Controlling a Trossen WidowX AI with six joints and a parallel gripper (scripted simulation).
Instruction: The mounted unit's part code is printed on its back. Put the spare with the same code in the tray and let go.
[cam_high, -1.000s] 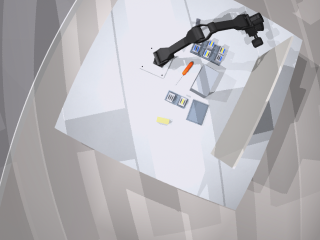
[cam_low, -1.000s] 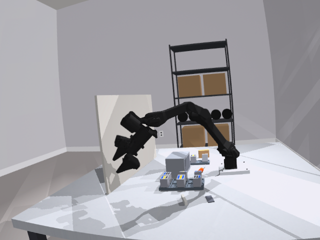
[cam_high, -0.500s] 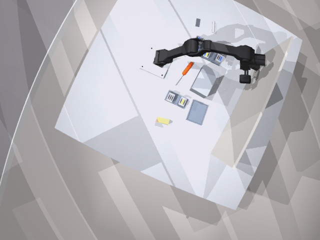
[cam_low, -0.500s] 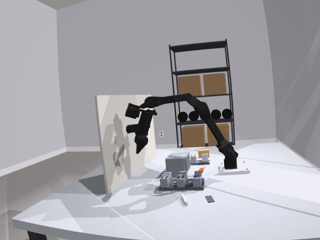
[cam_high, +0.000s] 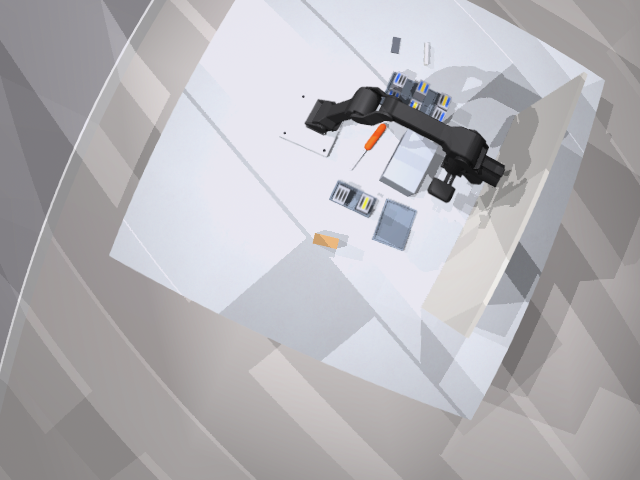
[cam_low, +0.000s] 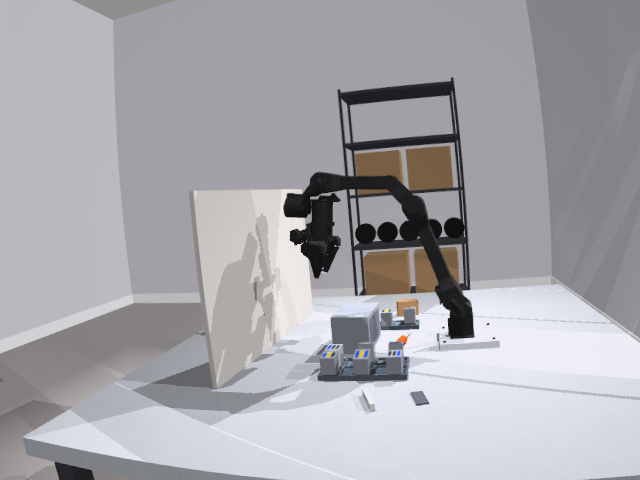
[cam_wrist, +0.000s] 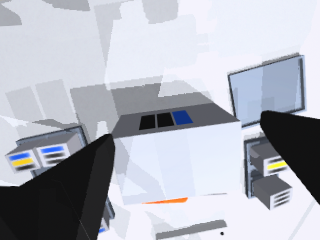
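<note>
The mounted unit (cam_high: 408, 164) (cam_low: 348, 330) (cam_wrist: 180, 162) is a large grey box; the wrist view shows two black stripes and one blue on its dark back. My gripper (cam_low: 321, 272) (cam_wrist: 187, 129) is open and empty, pointing down high above the unit's back side. Several spares stand in a dark rack (cam_high: 408, 91) (cam_low: 361, 377). One spare (cam_wrist: 52, 152) shows blue, black, black from the top; its neighbour (cam_wrist: 22, 160) shows blue, yellow, black. My left finger hides part of that rack in the wrist view. The shallow tray (cam_high: 394, 224) (cam_wrist: 267, 90) is empty.
A smaller rack (cam_low: 400, 325) beside the tray holds two units, one with a yellow stripe. An orange screwdriver (cam_high: 376, 136) lies by the mounted unit. An upright panel (cam_high: 480, 268) (cam_low: 217, 232) stands behind it. An orange block (cam_high: 326, 241) (cam_low: 407, 306) is beyond the small rack.
</note>
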